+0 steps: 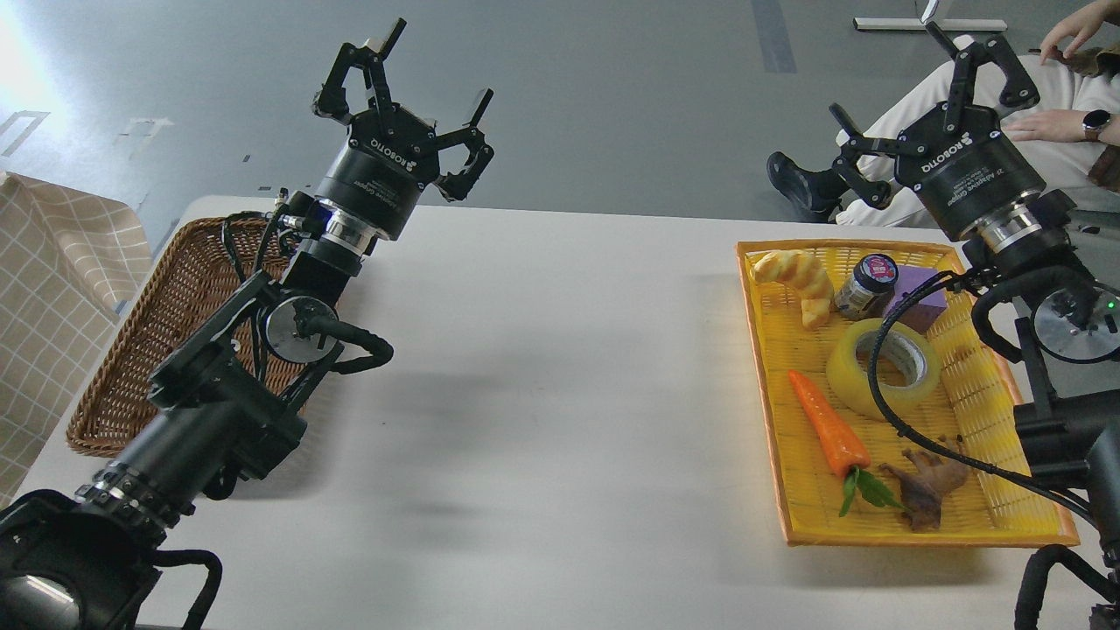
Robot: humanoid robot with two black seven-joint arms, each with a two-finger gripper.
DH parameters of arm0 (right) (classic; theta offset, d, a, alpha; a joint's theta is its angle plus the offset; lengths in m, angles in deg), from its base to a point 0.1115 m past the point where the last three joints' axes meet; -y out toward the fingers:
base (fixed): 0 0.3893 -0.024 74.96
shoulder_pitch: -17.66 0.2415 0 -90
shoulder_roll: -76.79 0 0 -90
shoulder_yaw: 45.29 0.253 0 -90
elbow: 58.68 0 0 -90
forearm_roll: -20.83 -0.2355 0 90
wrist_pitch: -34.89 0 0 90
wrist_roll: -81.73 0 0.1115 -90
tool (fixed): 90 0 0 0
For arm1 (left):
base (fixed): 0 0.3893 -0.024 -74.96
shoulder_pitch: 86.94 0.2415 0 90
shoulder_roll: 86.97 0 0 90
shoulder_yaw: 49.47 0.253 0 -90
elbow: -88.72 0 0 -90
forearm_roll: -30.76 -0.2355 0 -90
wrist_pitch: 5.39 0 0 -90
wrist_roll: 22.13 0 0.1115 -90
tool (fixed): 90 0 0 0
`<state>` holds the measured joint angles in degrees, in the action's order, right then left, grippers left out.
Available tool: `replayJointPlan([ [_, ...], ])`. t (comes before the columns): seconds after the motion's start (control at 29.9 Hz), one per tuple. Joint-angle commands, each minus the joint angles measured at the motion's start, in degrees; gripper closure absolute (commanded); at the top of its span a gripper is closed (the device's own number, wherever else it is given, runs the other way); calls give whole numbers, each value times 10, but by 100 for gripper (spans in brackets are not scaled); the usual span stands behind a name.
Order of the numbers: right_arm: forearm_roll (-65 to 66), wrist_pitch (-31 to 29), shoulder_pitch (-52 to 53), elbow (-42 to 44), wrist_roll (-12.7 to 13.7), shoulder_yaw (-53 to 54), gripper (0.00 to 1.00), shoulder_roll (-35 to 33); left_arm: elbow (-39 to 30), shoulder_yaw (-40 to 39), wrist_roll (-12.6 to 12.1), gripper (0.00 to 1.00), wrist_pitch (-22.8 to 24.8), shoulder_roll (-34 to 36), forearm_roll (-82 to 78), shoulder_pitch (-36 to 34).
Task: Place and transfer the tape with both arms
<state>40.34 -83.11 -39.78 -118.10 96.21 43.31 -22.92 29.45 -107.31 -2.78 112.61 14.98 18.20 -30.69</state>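
Lying untouched in the yellow tray (1024,516) at the right, the tape (847,378) sits between the carrot (827,426) and a purple block (923,300), so nothing is done yet. The left gripper (407,83) and right gripper (927,83) both hang high at the far side, fingers spread wide and empty; pickup, handover and placing in the wicker basket (175,297) at the left likely all remain.

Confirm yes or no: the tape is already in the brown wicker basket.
No, the tape lies in the yellow tray on the right, beside the carrot, while the brown wicker basket sits at the table's left.
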Motion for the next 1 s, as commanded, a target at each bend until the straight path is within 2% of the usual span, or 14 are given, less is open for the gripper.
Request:
replayJointPlan([
  [0.0, 0, 0, 0, 0, -1, 0, 0, 0, 0, 0, 0, 2, 0, 0, 0, 0],
  [0.97, 0, 0, 0, -2, -1, 0, 0, 1, 1, 7, 3, 2, 0, 0, -2, -1],
])
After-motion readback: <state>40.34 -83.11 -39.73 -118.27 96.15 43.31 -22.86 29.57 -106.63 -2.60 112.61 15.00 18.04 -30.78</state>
